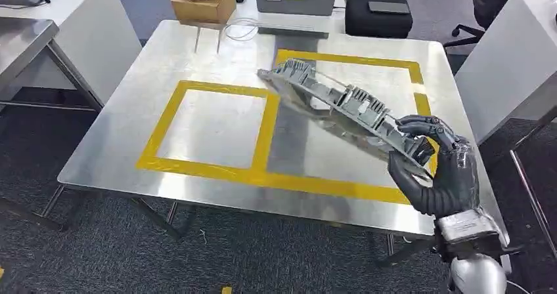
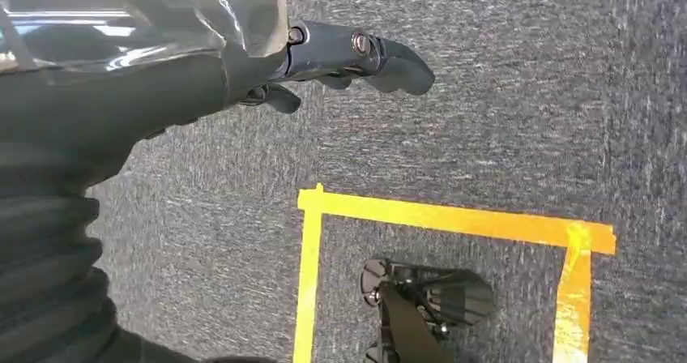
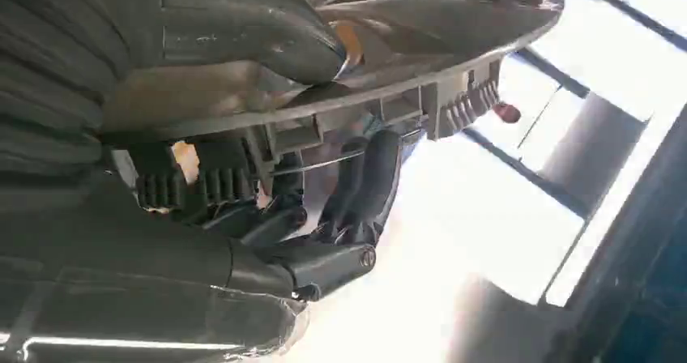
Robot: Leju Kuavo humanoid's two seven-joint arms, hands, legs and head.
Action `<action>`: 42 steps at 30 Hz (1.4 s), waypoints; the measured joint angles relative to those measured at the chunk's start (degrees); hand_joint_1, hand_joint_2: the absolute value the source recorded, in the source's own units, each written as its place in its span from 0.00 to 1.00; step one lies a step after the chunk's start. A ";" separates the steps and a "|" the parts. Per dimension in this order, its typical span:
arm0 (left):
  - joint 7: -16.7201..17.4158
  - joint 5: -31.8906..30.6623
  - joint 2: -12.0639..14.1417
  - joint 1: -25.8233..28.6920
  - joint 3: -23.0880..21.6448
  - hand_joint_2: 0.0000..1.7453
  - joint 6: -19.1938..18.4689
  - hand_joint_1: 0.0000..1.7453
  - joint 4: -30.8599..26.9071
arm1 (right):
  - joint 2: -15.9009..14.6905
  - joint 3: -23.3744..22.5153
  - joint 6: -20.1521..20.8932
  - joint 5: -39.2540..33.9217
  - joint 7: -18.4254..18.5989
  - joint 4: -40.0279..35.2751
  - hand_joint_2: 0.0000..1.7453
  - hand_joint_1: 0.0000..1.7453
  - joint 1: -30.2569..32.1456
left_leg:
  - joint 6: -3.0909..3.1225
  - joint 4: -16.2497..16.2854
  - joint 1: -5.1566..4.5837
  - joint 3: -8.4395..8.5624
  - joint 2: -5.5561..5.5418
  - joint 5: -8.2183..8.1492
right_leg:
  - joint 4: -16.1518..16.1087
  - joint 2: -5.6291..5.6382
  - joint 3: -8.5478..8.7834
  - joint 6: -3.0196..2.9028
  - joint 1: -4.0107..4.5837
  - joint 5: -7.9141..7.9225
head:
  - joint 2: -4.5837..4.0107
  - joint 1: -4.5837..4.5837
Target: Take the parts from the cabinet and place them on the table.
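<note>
The head view looks down from high at the table [image 1: 217, 51]. The left wrist view looks down at the floor [image 2: 502, 112]. The right wrist view sits very close behind the right hand [image 3: 340, 217], which the head view shows too.

The right hand [image 1: 437, 169] grips the rim of a round grey wheel cover [image 1: 341, 107], holding it tilted over the yellow-taped metal table [image 1: 131, 123].

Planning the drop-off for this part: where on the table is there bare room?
The left yellow-taped square on the steel table is bare. The right taped rectangle is open too, under the round grey plastic wheel cover held by the right robot hand. The far edge is crowded: cardboard box, white cable.
</note>
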 joint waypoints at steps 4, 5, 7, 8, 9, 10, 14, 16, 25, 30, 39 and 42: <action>0.00 -0.63 -0.72 -0.51 0.98 1.00 0.35 0.00 0.00 | -3.66 3.53 -11.20 20.75 2.34 1.97 1.00 1.00 -3.45 | 1.89 -1.68 0.24 0.41 0.42 1.35 | 3.26 -0.33 -2.03 0.44 -0.09 -1.98 | 0.00 0.22; 0.00 -0.87 -0.87 -0.64 1.20 1.00 0.50 0.00 0.00 | -4.76 4.72 -13.97 25.75 3.62 3.23 1.00 1.00 -4.52 | 1.95 -1.67 0.17 0.27 0.45 1.38 | 7.62 -0.33 -4.08 0.13 -0.09 -3.90 | 0.00 0.22; 0.02 -1.25 -1.33 -0.79 1.66 1.00 0.68 0.00 0.00 | -6.85 7.59 -18.03 34.51 6.26 6.50 1.00 1.00 -6.74 | 2.05 -1.62 -0.04 0.11 0.70 1.44 | 17.61 -0.33 -8.71 0.10 -0.11 -7.20 | 0.00 0.20; 0.09 -1.40 -1.47 -0.84 1.84 1.00 0.68 0.00 0.02 | -7.79 8.99 -18.99 37.11 7.09 8.12 1.00 1.00 -7.61 | 2.04 -1.60 -0.05 0.12 0.72 1.44 | 19.03 -0.35 -9.39 0.47 -0.12 -7.23 | 0.00 0.18; 0.09 -1.62 -1.70 -0.96 2.10 1.00 0.66 0.00 0.02 | -8.76 10.51 -19.86 39.60 8.13 10.33 1.00 1.00 -8.53 | 2.04 -1.59 -0.03 0.15 0.71 1.44 | 17.28 -0.37 -8.49 1.05 -0.22 -6.26 | 0.00 0.22; 0.09 -1.71 -1.82 -1.13 2.25 1.00 0.63 0.00 0.09 | -9.62 11.88 -20.24 41.42 8.87 12.34 1.00 1.00 -9.58 | 2.01 -1.46 -0.01 0.16 0.67 1.43 | 13.21 -0.48 -6.44 1.68 -0.34 -4.50 | 0.00 0.22; -0.70 -1.68 -2.10 -2.43 2.60 1.00 0.29 0.00 1.27 | -12.16 17.04 -23.21 42.89 10.10 22.68 1.00 1.00 -15.08 | 0.98 -0.31 -0.50 -0.31 0.76 0.85 | 0.22 -0.93 0.13 1.25 -0.28 -0.39 | 0.00 0.11; -1.57 -1.25 -2.14 -2.98 2.62 1.00 0.29 0.00 2.29 | -13.14 19.01 -23.64 41.80 10.32 28.70 1.00 1.00 -16.87 | 0.47 -0.42 -0.26 -0.45 0.75 1.16 | 0.28 -0.93 -0.03 0.77 0.10 -0.20 | 0.00 0.18; -4.46 1.49 -1.58 -3.83 3.48 1.00 0.39 0.00 6.05 | -12.18 24.79 -25.44 37.63 9.31 56.94 1.00 1.00 -26.82 | -1.11 14.34 0.56 -7.81 0.35 -4.08 | 0.04 -0.74 -0.18 -0.45 -0.44 0.31 | 0.00 -0.02; -5.31 2.49 -0.74 -4.33 3.50 1.00 0.61 0.00 7.30 | -10.50 25.95 -24.42 34.00 7.83 69.01 1.00 1.00 -31.60 | 0.41 0.09 -0.03 -0.82 -0.11 0.94 | 0.08 -0.56 -0.56 0.08 0.08 0.56 | 0.00 -0.07; -4.68 3.80 -0.42 -5.32 3.48 1.00 1.07 0.00 8.87 | -9.38 27.17 -10.02 28.30 13.76 85.39 0.00 0.00 -36.51 | 2.10 -1.83 0.06 -0.38 0.09 2.37 | 18.65 -0.76 -9.89 0.78 -0.11 -6.25 | 0.00 0.15; -3.45 4.61 -0.50 -5.84 3.48 0.00 2.76 0.00 9.16 | -9.10 26.32 -6.59 25.91 17.47 88.13 0.00 0.00 -38.23 | 1.72 -1.34 0.13 -0.27 -0.06 2.11 | 4.31 -1.05 -2.63 2.36 -0.33 -0.65 | 0.00 0.18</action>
